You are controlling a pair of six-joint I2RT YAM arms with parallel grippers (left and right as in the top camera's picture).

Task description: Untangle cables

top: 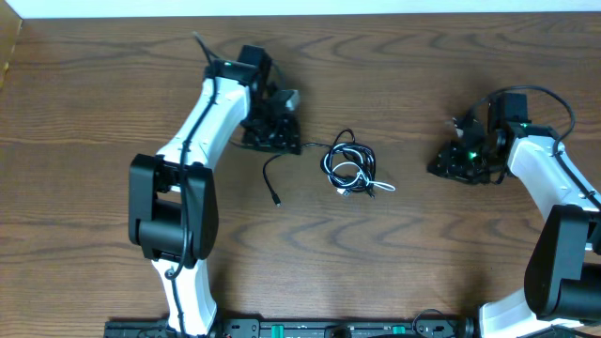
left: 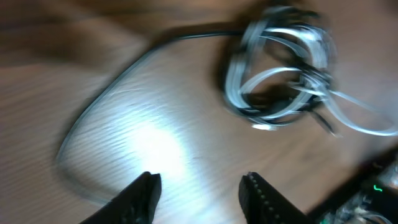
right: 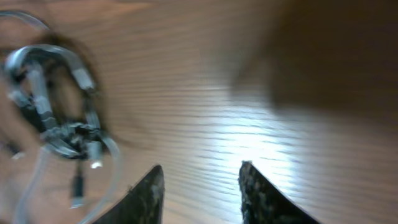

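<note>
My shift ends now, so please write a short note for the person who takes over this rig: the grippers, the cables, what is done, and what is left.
Left gripper: open, nothing between the fingers, close to the bundle.
Right gripper: open, empty, farther from the bundle.
Cables: black cable and white cable lie looped together on the table, between the arms. One black end trails out toward the left arm.
Done: nothing separated.
Left: grip one cable with each gripper and pull them apart.

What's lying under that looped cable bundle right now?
Through the loops of the thin black-and-white cable bundle, only bare brown wooden table shows. Spots directly beneath crossed strands are covered.
</note>
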